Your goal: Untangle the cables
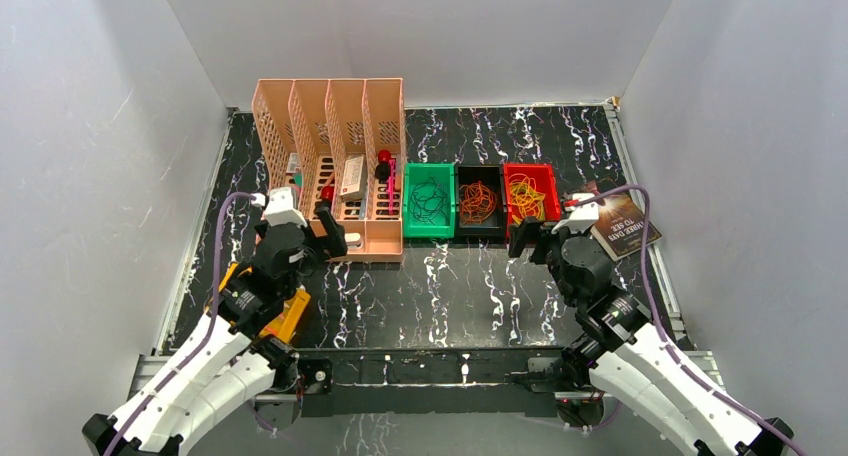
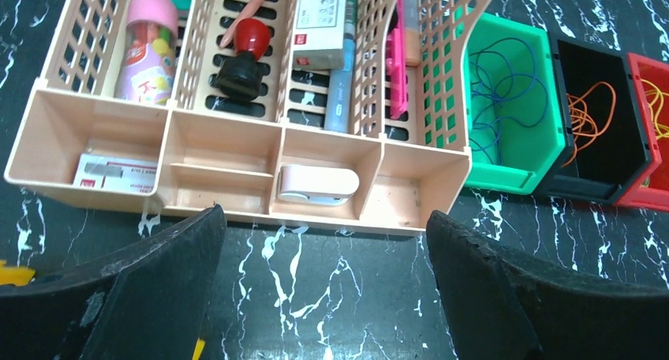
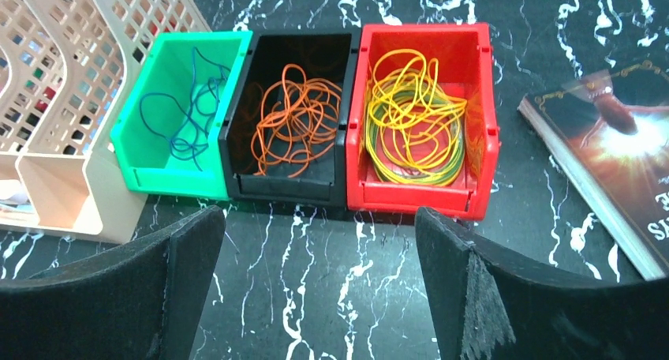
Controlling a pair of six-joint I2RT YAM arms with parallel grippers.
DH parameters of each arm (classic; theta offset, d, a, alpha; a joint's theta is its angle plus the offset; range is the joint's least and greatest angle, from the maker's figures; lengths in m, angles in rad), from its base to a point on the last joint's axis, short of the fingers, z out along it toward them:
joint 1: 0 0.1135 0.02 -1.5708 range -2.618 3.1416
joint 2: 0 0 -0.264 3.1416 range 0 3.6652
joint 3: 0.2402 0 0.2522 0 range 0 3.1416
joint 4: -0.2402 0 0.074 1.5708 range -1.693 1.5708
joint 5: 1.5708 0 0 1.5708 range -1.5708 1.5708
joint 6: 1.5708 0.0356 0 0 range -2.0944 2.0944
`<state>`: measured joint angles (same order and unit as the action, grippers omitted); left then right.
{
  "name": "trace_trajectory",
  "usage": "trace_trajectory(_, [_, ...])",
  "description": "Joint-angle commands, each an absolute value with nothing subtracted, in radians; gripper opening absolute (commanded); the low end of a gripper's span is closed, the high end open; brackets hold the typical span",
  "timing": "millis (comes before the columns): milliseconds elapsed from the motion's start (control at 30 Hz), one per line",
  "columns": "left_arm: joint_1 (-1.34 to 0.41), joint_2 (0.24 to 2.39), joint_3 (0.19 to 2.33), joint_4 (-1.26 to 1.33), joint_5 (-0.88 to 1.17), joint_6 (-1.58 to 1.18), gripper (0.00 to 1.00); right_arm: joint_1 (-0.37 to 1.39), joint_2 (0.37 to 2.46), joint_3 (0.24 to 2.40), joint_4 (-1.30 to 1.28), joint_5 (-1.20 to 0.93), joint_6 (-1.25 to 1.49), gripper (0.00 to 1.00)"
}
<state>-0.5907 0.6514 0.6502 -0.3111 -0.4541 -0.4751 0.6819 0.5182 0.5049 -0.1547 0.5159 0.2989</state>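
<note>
Two open grippers, and the cables [image 3: 296, 119] lying in three bins toward the back of the table [image 1: 460, 286].

The left gripper [image 2: 326, 218] hung with its jaws spread wide and nothing between them, facing the front of a peach desk organiser [image 2: 229, 198] filled with stationery. The right gripper [image 3: 317, 214] was likewise wide and empty, facing the bins. These sat side by side, touching, just right of the organiser: a green bin [image 3: 134, 151] with dark blue loops [image 3: 189, 111], a black bin [image 3: 276, 188] with orange loops [image 3: 272, 139], and a red bin [image 3: 410, 198] with a yellow bundle [image 3: 414, 115] that had some greenish strands in it. A book [image 3: 615, 170] lay flat on the table right of the red bin, apart from it.
</note>
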Motion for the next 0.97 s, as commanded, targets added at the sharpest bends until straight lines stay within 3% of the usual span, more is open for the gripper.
trace_trajectory(0, [-0.585,0.635,0.634,-0.395,-0.521,-0.571,0.98,0.681,0.512,0.484,-0.089,0.535,0.354,0.98])
trace_trajectory(267, [-0.584,0.565,0.595,-0.400,-0.576,-0.598,0.98,0.682,0.576,0.489,-0.087,0.634,0.426,0.98])
trace_trajectory(933, [-0.585,0.485,0.647,-0.512,-0.805,-0.603,0.98,0.681,0.581,0.477,-0.089,0.656,0.444,0.98])
